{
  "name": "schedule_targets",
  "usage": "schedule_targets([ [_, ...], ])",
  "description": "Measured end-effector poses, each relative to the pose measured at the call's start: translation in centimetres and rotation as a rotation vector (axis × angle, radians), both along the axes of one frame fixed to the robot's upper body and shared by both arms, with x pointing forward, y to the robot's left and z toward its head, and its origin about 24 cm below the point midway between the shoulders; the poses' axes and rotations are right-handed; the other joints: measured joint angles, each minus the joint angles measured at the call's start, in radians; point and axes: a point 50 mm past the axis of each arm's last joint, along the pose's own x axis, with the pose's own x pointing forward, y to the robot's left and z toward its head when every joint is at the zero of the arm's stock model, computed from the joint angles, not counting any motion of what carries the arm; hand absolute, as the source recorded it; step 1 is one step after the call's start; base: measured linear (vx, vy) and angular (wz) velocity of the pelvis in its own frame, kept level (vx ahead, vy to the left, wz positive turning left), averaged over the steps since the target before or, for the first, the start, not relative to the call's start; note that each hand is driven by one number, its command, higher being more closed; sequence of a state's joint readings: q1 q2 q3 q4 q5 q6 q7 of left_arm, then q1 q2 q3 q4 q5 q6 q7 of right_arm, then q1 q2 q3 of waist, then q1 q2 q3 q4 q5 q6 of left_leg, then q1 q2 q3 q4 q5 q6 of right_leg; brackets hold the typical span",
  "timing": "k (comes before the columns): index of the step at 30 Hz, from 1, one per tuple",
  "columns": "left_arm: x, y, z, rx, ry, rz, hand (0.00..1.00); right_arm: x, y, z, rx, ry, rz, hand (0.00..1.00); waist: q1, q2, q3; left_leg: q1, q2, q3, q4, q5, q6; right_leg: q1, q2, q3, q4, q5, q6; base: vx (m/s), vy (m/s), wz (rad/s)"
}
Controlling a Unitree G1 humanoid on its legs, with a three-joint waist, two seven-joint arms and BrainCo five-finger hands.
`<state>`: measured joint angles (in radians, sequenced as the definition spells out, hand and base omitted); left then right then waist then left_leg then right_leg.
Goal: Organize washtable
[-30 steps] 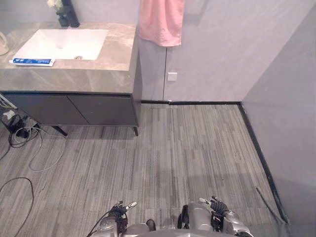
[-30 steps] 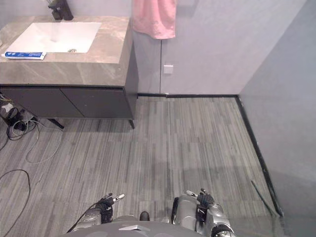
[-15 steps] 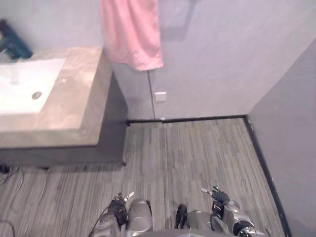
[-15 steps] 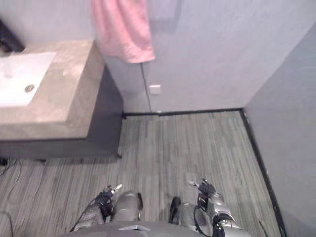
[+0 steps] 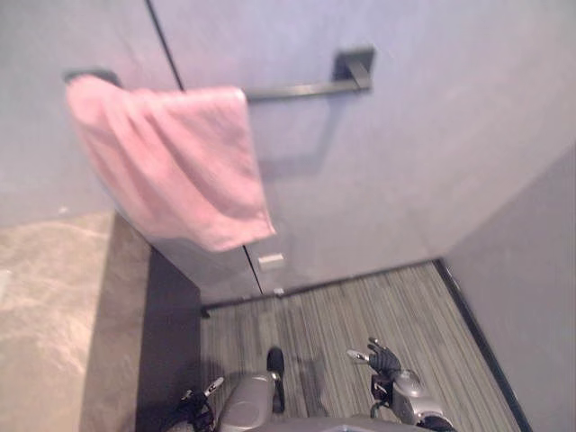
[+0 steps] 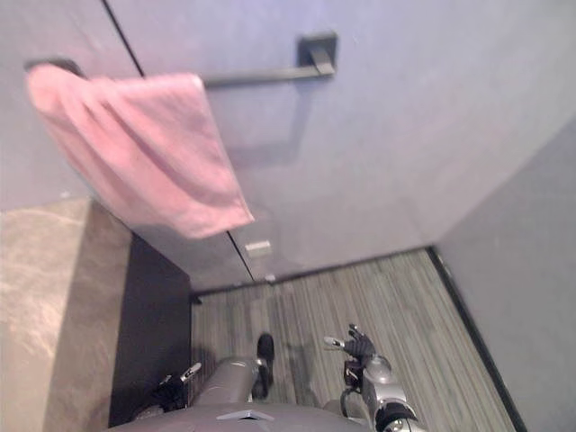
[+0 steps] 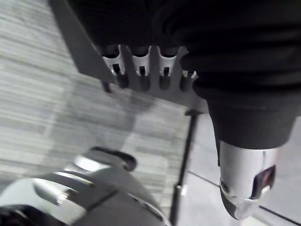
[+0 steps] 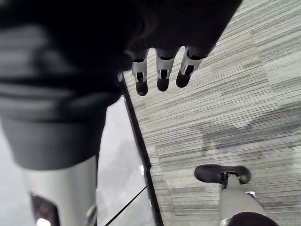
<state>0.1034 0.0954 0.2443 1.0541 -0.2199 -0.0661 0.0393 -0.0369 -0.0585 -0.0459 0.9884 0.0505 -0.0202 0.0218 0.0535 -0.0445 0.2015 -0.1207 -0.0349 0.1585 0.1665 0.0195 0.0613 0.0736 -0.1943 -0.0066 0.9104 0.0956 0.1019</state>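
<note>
Pink towel (image 5: 171, 162) hangs from the left end of a dark bar (image 5: 306, 88) on the grey wall, its lower corner ending above a small white wall plate (image 5: 270, 262). The brown marble top of the table (image 5: 54, 306) lies at the lower left, under the towel, with its dark side panel (image 5: 171, 342) facing the striped grey floor (image 5: 396, 306).

The left robot hand (image 5: 196, 400) hangs low just beside that dark panel, below the level of the table top and not touching it. In its wrist view the fingers (image 7: 141, 70) are straight in a row and apart from the thumb, with nothing in them. The right robot hand (image 5: 385, 362) is over the floor, well apart from the table. Its fingers (image 8: 162, 70) are also straight and empty. The towel is high above both hands.
</note>
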Motion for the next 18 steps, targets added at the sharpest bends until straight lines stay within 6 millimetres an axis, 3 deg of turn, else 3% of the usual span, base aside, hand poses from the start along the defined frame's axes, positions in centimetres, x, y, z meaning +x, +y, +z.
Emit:
schedule_targets([
  [2,0.5,-0.1,0.1,0.001,-0.007,-0.027,0.0,0.1,0.1,0.0,-0.001,-0.003,0.009,0.0,-0.005,0.006,0.003,0.054,-0.007,0.0,-0.027,-0.006,0.008,-0.091,-0.005,-0.009,0.108,-0.102,-0.008,0.08,0.093,0.14],
  [3,1.2,-0.4,0.2,0.006,-0.021,-0.068,0.0,0.1,0.1,0.0,-0.001,0.001,0.008,0.0,-0.015,0.017,0.01,0.129,-0.006,-0.004,-0.072,-0.006,0.008,-0.152,-0.015,-0.061,0.082,-0.235,-0.027,0.13,0.07,0.14],
  [5,1.6,-0.7,0.4,0.004,-0.039,-0.081,0.0,-0.1,0.0,-0.1,-0.001,0.005,0.004,0.0,-0.021,0.026,0.012,0.188,0.001,-0.007,-0.104,-0.013,0.0,-0.179,-0.023,-0.119,-0.064,-0.301,-0.021,0.16,0.047,0.1],
  [6,2.1,-0.9,0.5,0.002,-0.058,-0.087,0.0,-0.1,0.0,-0.1,-0.001,0.006,0.003,0.0,-0.026,0.032,0.015,0.208,0.01,-0.012,-0.116,-0.027,-0.01,-0.184,-0.018,-0.147,-0.25,-0.31,-0.014,-0.11,0.028,0.17],
  [7,2.1,-1.1,0.5,-0.001,-0.062,-0.087,0.0,-0.2,0.1,-0.1,0.002,0.011,0.001,0.0,-0.032,0.021,0.005,0.211,0.011,-0.013,-0.116,-0.048,-0.023,-0.172,-0.014,-0.164,-0.481,-0.285,0.003,-0.23,-0.007,0.2],
  [8,2.1,-1.0,0.5,0.003,-0.062,-0.088,0.0,-0.8,0.1,-0.4,0.005,0.03,0.0,0.0,-0.032,0.0,-0.008,0.207,0.002,-0.017,-0.11,-0.066,-0.036,-0.171,-0.012,-0.16,-0.608,-0.204,-0.018,-0.28,-0.038,0.22],
  [10,2.2,-1.0,0.5,0.007,-0.061,-0.074,0.0,-1.9,-0.2,-1.0,-0.01,0.083,0.009,0.0,-0.035,-0.015,-0.022,0.214,0.007,-0.045,-0.087,-0.096,-0.058,-0.149,-0.011,-0.168,-0.654,-0.126,-0.014,-0.01,-0.165,0.26],
  [14,1.2,-2.3,-0.1,-0.035,-0.031,-0.046,0.0,-2.7,-1.2,-1.2,-0.034,0.111,-0.007,0.0,-0.041,0.039,-0.068,0.211,0.073,-0.069,-0.119,-0.097,-0.1,-0.082,0.07,-0.214,-0.823,-0.088,-0.037,0.1,-0.178,0.1],
  [18,0.8,-2.4,-0.2,-0.041,-0.015,-0.04,0.0,-2.6,-1.2,-1.1,-0.039,0.103,0.0,0.0,-0.041,0.047,-0.079,0.238,0.106,-0.08,-0.169,-0.083,-0.126,-0.045,0.115,-0.225,-0.889,-0.07,-0.052,0.09,-0.116,0.06],
])
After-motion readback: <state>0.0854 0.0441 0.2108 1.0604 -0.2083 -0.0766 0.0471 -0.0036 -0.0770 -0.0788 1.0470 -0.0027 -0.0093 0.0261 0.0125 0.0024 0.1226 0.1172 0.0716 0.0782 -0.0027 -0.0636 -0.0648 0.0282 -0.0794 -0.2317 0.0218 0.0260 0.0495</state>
